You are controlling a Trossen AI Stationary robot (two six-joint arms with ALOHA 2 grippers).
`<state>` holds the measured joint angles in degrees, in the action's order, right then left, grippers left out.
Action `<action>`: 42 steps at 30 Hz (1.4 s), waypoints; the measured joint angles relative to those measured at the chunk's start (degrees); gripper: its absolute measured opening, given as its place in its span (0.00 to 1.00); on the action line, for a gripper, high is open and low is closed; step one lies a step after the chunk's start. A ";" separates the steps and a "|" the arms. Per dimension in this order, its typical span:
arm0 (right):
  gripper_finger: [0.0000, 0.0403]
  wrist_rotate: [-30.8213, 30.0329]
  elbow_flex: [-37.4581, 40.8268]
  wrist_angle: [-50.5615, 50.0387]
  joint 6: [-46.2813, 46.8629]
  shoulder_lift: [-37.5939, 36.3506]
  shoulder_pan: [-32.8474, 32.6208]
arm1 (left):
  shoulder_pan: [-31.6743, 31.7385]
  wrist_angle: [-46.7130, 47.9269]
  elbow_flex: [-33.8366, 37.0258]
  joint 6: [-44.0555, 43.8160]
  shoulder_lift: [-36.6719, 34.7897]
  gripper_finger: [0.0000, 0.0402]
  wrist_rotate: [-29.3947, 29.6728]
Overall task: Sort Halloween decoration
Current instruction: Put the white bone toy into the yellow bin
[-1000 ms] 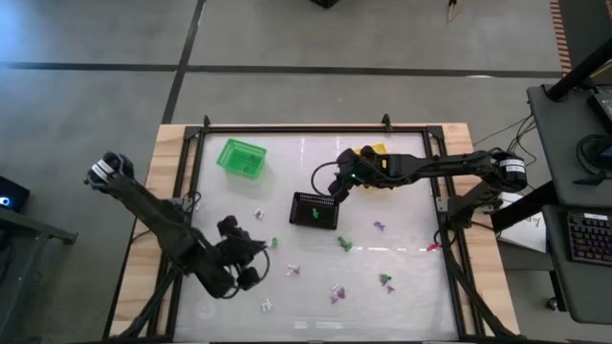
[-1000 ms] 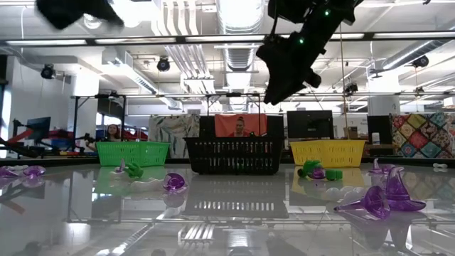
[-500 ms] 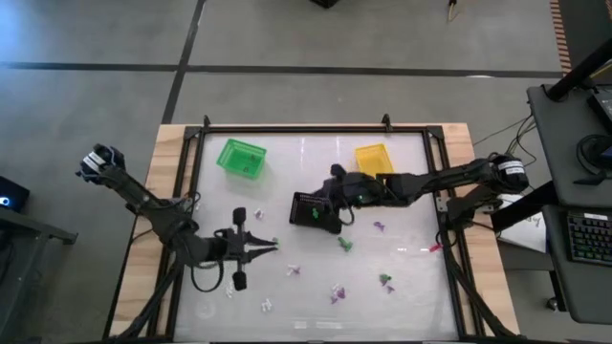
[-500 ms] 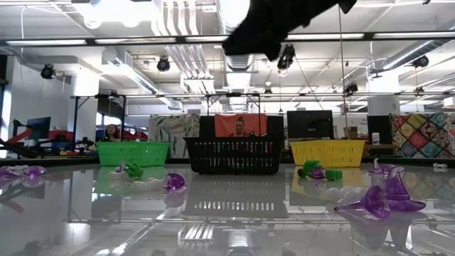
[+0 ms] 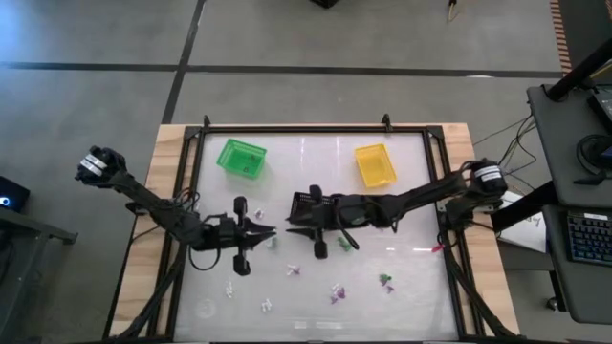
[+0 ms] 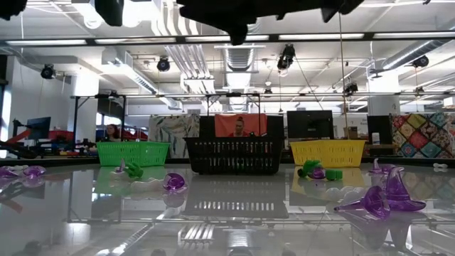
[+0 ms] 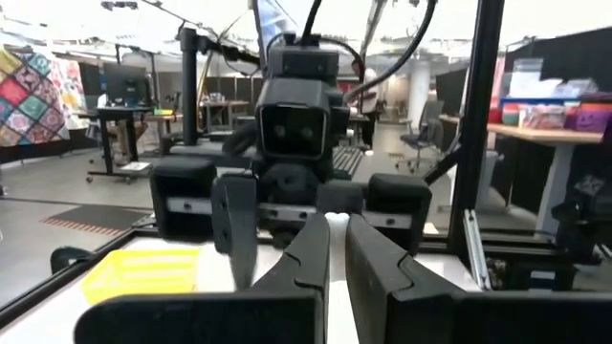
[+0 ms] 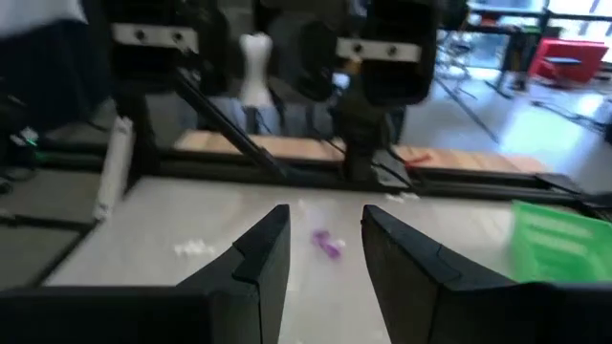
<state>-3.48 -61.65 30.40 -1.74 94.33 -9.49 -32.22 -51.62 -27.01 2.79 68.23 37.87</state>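
Both arms have swung in toward the middle since a second ago, so now your left gripper (image 5: 271,232) and right gripper (image 5: 290,232) sit nose to nose over the table (image 5: 411,287), just in front of the black basket (image 5: 304,201). Left fingers (image 7: 311,250) are pressed together with a small white piece between them; right fingers (image 8: 263,247) stand apart and look empty. The trinkets (image 5: 337,291) are scattered on the glass nearer the front edge, a few purple and green ones (image 6: 377,199) off to the right side, and one purple piece (image 8: 328,245) lies ahead of your right gripper. Green basket (image 5: 241,158) and yellow basket (image 5: 375,164) sit at the back. Biggest worry I'd say: the two grippers are so near each other that any forward move on either arm could knock them together. Also those trinkets are tiny, so a low sweep could flick them around, or a sloppy pinch could squirt one out sideways.
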 joint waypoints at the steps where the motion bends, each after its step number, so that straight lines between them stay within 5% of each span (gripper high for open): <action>1: 0.31 1.00 -0.10 1.02 0.50 0.73 0.04 | 0.24 -0.10 0.28 -0.02 0.00 0.00 -0.04; 21: 0.30 3.97 -3.65 2.94 -0.64 2.96 0.02 | 2.91 2.29 0.51 -0.26 0.13 0.00 -3.02; 42: 0.15 3.49 -3.60 4.45 -3.67 3.07 1.02 | 4.03 -1.72 0.47 -1.14 1.85 0.00 -1.95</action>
<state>0.01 -65.25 34.85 -5.41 97.41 -8.47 -28.19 -53.34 -26.55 1.65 70.08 35.92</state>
